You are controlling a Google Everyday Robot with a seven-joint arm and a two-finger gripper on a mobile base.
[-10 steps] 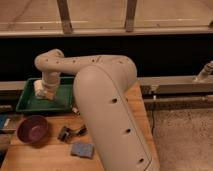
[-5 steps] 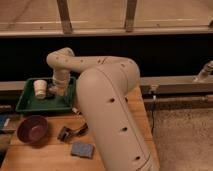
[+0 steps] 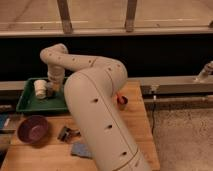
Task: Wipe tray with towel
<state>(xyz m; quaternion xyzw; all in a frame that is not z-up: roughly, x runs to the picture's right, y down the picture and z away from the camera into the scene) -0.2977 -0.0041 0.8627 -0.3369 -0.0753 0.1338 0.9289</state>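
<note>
I see the claw (image 3: 52, 88) lowered inside the green tray (image 3: 30, 104) at the counter's (image 3: 137, 125) rear left — positioned for wiping, I judge. The pale cup (image 3: 40, 89) sits just beside it; claw state I cannot tell.

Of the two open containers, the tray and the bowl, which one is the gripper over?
The green tray. The gripper hangs over it beside the white cup; the purple bowl sits apart, nearer the camera.

tray (image 3: 30, 104): 1 | bowl (image 3: 33, 129): 1 | cup (image 3: 40, 89): 1 | sponge (image 3: 80, 149): 1 | hand (image 3: 52, 89): 1, over tray
</note>
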